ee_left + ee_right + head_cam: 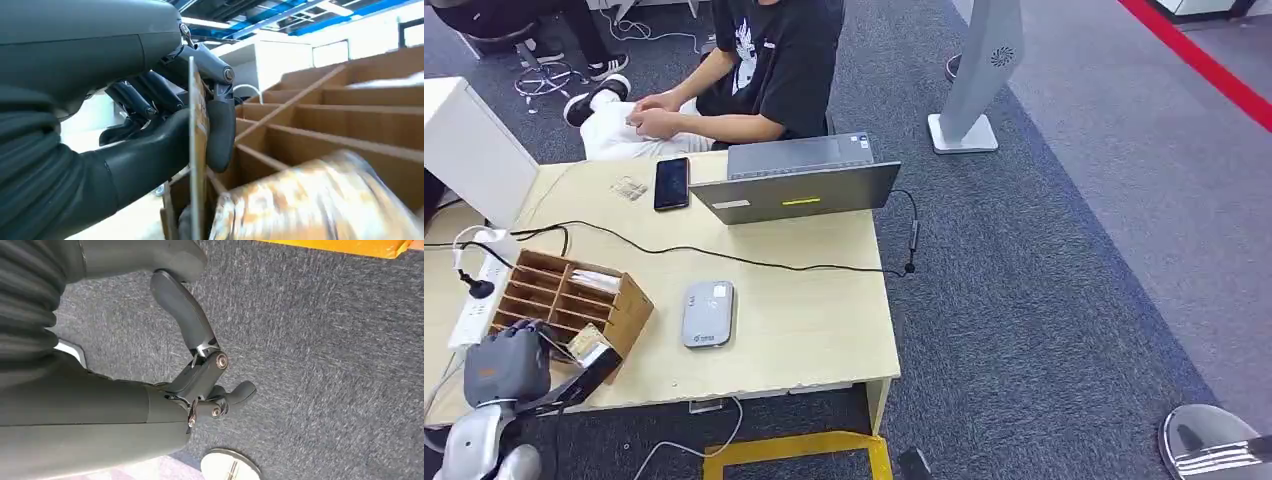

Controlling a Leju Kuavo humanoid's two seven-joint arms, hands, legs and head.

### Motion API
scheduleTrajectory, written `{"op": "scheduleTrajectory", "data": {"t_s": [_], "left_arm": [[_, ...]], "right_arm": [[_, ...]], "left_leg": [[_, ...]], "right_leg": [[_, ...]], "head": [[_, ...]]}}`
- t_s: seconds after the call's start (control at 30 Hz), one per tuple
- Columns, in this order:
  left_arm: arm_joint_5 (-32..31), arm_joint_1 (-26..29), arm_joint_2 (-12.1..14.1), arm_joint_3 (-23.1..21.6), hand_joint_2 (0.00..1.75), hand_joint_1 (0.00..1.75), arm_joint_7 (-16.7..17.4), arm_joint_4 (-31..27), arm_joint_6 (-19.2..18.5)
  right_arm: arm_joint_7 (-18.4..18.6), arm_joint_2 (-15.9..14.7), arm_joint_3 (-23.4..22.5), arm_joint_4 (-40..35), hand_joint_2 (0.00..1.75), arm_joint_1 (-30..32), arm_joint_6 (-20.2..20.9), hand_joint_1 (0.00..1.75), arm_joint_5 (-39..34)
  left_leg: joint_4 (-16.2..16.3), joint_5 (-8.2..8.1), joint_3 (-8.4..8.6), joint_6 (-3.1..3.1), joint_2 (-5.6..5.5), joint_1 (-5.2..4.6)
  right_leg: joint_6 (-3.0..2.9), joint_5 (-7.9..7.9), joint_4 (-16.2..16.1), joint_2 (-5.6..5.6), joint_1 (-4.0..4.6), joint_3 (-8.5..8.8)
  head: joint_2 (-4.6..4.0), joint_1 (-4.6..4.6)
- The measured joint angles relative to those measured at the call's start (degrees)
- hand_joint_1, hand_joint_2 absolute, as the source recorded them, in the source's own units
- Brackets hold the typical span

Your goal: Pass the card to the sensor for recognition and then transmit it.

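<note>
Though the card (pixel 196 150) looks thin and stiff, seen edge-on between the thumb and the dark fingers (pixel 150 95) of the left hand (pixel 509 368), I would judge it light and a little slick, the kind of thing that slides out of a pinch if it is taken too near the edge. The hold seems to sit well in from the rim, which is the right place for it. The card is at the near front corner of the wooden organizer (pixel 564 295), just off the table's (pixel 824 330) near edge.

The right hand (pixel 210 385) hangs over the carpet, fingers loosely apart, holding nothing.

That organizer is a slanted rack of shallow slots; a few of them hold pale cards or papers, and a shiny wrapped one lies blurred at its lowest slots. I cannot tell how many are filled.

Just beyond, apart from the rack, lies the grey sensor (pixel 708 313), flat on the table. A black cable (pixel 754 262) crosses behind it. Farther off sit a phone (pixel 672 183) and an open laptop (pixel 796 180), with a seated person (pixel 754 70) at the far edge.
</note>
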Motion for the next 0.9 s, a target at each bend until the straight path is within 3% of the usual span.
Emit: {"op": "scheduleTrajectory", "data": {"t_s": [0.53, 0.9], "left_arm": [[0.7, -7.9, 2.4, 3.6, 1.75, 1.75, -0.5, -8.6, -1.8], [-4.3, -10.7, 4.4, 3.7, 1.75, 1.75, 2.4, -9.3, -2.5]], "right_arm": [[0.3, -1.1, 0.0, 0.7, 1.75, 0.6, 0.0, 0.00, 0.8], [0.3, -1.6, 0.0, 0.8, 1.75, 1.2, 0.0, 0.00, 0.9]], "left_leg": [[0.0, 0.00, -0.03, 0.00, 0.00, -0.01], [0.0, 0.00, -0.03, 0.00, 0.00, -0.01]], "right_leg": [[0.04, 0.04, 0.0, 0.01, 0.00, 0.00], [0.04, 0.04, 0.0, 0.00, 0.00, 0.00]], "head": [[0.00, 0.02], [0.00, 0.00]]}}
